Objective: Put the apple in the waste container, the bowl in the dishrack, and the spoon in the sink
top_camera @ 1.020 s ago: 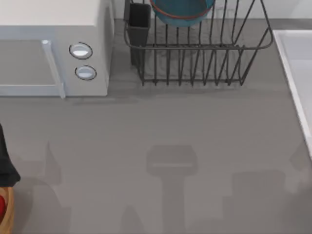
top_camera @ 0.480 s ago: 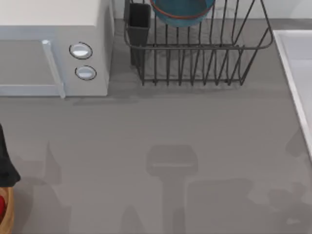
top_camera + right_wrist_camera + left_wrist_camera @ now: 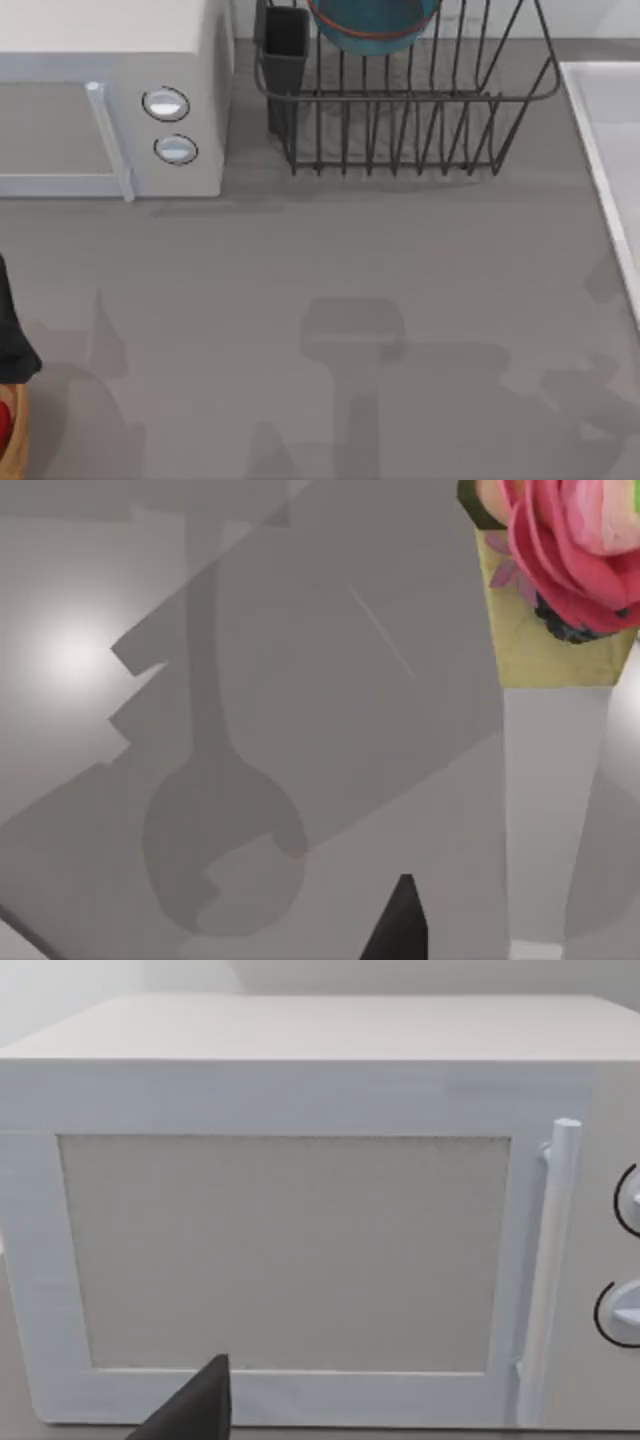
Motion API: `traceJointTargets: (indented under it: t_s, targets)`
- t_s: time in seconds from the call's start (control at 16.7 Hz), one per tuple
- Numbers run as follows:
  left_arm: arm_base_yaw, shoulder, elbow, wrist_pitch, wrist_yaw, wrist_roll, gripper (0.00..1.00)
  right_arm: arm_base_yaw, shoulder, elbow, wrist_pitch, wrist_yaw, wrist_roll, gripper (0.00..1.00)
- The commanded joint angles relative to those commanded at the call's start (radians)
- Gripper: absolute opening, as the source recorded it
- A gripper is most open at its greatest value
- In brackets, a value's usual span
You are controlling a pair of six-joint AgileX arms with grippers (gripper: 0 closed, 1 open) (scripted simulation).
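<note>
Dishrack (image 3: 400, 120) at far centre holds the bowl (image 3: 372, 25), the sink (image 3: 610, 150) lies right, and the waste container (image 3: 12, 440) near left holds the apple (image 3: 4, 420). The right gripper (image 3: 400, 925) hangs over a spoon-shaped grey form (image 3: 220, 840); its grip, like the left gripper's (image 3: 195, 1410), cannot be told. A spoon let go short of the basin would probably land on the table (image 3: 300, 260). Near-right shadows have spread leftward

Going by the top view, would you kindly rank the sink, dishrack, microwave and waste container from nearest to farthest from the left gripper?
1. waste container, bottom-left corner, just below the left gripper.
2. microwave, upper left.
3. dishrack, top centre.
4. sink, right edge.
</note>
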Motion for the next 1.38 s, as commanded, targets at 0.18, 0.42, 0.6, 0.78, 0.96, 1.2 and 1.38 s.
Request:
traceJointTargets:
  t_s: [0.18, 0.42, 0.6, 0.78, 0.96, 1.2, 1.38]
  targets:
    - [0.000, 0.000, 0.000, 0.000, 0.000, 0.000, 1.00, -0.005, 0.161, 0.189, -0.072, 0.001, -0.017, 0.00]
    - [0.000, 0.000, 0.000, 0.000, 0.000, 0.000, 1.00, -0.014, 0.441, 0.578, -0.199, 0.003, -0.037, 0.00]
    - [0.000, 0.000, 0.000, 0.000, 0.000, 0.000, 1.00, -0.023, 0.674, 0.927, -0.303, 0.005, -0.046, 0.00]
    - [0.000, 0.000, 0.000, 0.000, 0.000, 0.000, 1.00, -0.033, 0.891, 1.262, -0.395, 0.007, -0.047, 0.00]
    - [0.000, 0.000, 0.000, 0.000, 0.000, 0.000, 1.00, -0.042, 1.070, 1.542, -0.466, 0.009, -0.042, 0.00]
    - [0.000, 0.000, 0.000, 0.000, 0.000, 0.000, 1.00, -0.050, 1.232, 1.777, -0.520, 0.010, -0.033, 0.00]
    - [0.000, 0.000, 0.000, 0.000, 0.000, 0.000, 1.00, -0.052, 1.279, 1.845, -0.534, 0.010, -0.028, 0.00]
